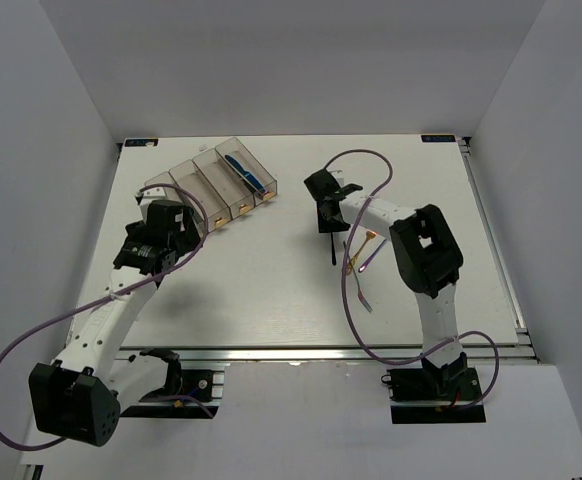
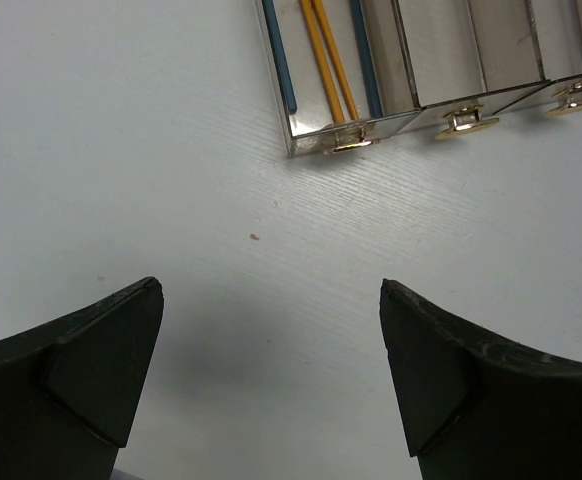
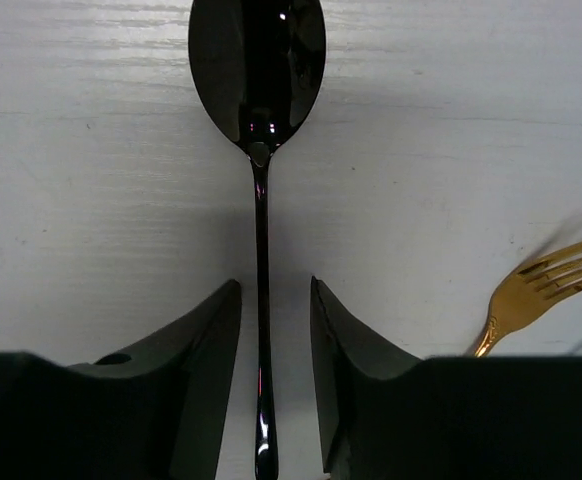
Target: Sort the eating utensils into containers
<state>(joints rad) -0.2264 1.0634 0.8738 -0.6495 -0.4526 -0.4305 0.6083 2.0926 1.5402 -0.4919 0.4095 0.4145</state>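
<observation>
A black spoon [image 3: 257,70] lies on the white table, also seen in the top view [image 1: 328,250]. My right gripper [image 3: 275,285] [image 1: 328,212] is low over it, its jaws narrowly open on either side of the thin handle with a gap on each side. The row of four clear bins [image 1: 211,188] stands at the back left. The blue knife [image 1: 241,170] lies in the rightmost bin. The leftmost bin [image 2: 391,122] holds two yellow chopsticks [image 2: 326,60] and two dark blue ones [image 2: 366,60]. My left gripper [image 2: 271,290] [image 1: 176,228] is wide open and empty, just in front of the bins' tagged ends.
A gold fork [image 3: 541,290] [image 1: 368,240] lies right of the spoon. A purple-gold spoon [image 1: 361,262] and a silvery fork [image 1: 362,298] lie nearer the right arm. Grey walls enclose the table on three sides.
</observation>
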